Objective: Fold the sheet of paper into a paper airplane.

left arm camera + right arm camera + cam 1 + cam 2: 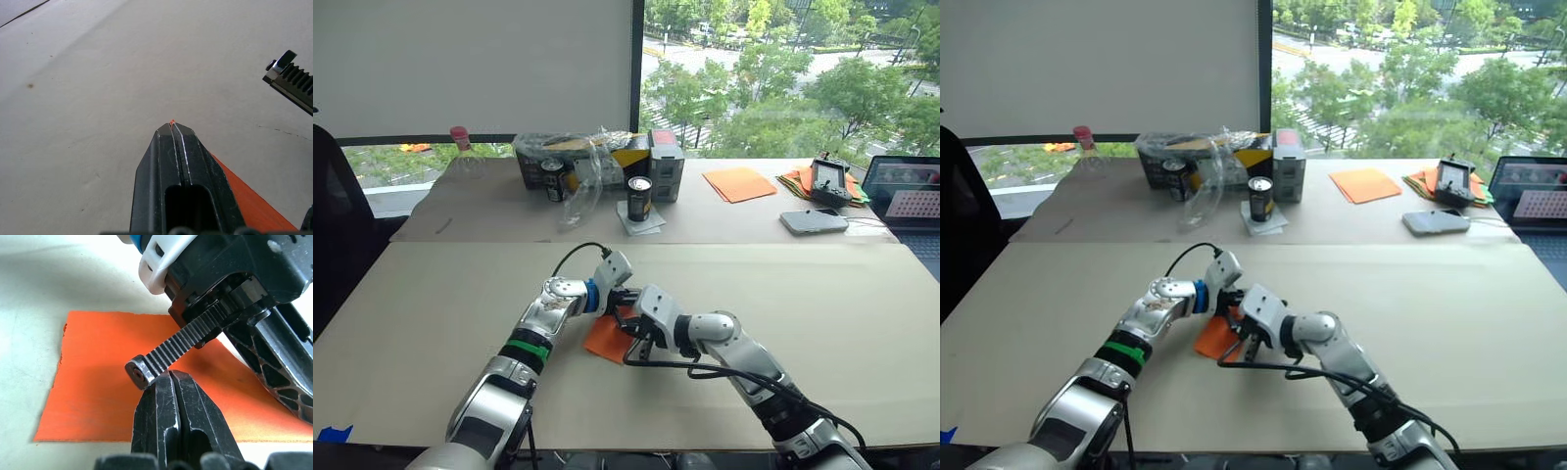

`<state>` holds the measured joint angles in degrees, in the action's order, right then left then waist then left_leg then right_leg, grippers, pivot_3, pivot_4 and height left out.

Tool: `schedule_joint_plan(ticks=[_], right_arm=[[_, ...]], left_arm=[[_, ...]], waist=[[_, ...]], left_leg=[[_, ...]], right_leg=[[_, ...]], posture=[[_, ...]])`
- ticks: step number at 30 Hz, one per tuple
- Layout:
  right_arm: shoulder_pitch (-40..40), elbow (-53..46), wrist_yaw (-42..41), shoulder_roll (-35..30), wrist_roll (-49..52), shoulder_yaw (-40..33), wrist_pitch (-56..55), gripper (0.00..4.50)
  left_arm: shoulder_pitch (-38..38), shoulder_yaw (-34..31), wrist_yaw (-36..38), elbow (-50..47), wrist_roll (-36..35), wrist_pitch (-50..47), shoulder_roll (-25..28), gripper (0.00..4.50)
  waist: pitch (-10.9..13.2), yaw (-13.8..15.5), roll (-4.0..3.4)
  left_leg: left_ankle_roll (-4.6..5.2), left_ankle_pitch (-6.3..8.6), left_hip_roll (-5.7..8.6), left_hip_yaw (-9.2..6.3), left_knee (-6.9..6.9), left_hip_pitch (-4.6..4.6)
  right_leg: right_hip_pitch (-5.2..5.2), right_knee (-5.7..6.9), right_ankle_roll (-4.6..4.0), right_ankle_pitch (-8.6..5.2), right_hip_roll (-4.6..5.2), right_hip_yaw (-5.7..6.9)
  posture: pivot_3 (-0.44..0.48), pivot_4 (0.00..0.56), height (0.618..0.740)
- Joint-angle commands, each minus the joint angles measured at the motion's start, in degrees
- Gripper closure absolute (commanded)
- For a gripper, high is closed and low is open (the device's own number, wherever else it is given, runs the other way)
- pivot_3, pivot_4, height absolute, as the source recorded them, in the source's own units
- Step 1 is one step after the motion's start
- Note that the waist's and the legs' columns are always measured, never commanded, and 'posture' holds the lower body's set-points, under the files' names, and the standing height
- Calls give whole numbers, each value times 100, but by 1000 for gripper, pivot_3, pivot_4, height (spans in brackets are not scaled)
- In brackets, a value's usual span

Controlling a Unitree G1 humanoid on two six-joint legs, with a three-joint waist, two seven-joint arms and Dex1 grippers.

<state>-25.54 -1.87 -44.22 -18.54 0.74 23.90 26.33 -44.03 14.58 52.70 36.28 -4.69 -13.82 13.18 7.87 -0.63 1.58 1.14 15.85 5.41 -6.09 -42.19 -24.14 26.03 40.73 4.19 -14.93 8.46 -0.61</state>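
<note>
Both arms meet mid-table over the thin orange sheet of paper (607, 338), left gripper (625, 294) behind it, right gripper (636, 345) just above it. Far behind, a black can (639, 199) stands left of a flat orange paper stack (739, 183).

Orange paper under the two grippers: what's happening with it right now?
Both grippers are working the sheet of paper near the middle of the near table. The left gripper is shut on an edge of it, with a sliver of orange showing at its tips. The right gripper is shut just above the sheet, close beside the left one; whether it grips paper is not clear. The sheet looks partly folded, not yet an airplane.
</note>
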Motion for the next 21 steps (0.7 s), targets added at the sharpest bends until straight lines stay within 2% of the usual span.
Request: schedule_joint_plan(ticks=[1,6,14,21], right_arm=[[157,118,-4,-9,-104,191,267,4500],[163,111,-18,-47,-91,198,299,4500],[37,274,-105,-60,-98,261,217,4500],[-60,409,-196,-24,-118,332,150,4500]], left_arm=[[-69,57,-128,243,193,107,-86,4468],[165,98,74,7,213,27,63,4468],[810,165,242,-633,314,-259,648,4468],[1215,116,346,-1346,174,-642,986,4468]], waist=[[-2,4,0],[-2,-2,0],[-13,-36,-4],[-20,-50,-3]], left_leg=[[0,0,0,-1,-1,0],[1,0,0,-2,-4,5],[2,2,-2,-1,9,7],[3,3,-4,0,24,45]], right_leg=[[0,0,0,0,0,0],[-7,1,1,0,0,1],[2,2,1,0,0,-1],[-23,-4,3,-2,-2,-1]], posture=[[0,150,670],[0,150,670],[0,150,670],[0,150,670]])
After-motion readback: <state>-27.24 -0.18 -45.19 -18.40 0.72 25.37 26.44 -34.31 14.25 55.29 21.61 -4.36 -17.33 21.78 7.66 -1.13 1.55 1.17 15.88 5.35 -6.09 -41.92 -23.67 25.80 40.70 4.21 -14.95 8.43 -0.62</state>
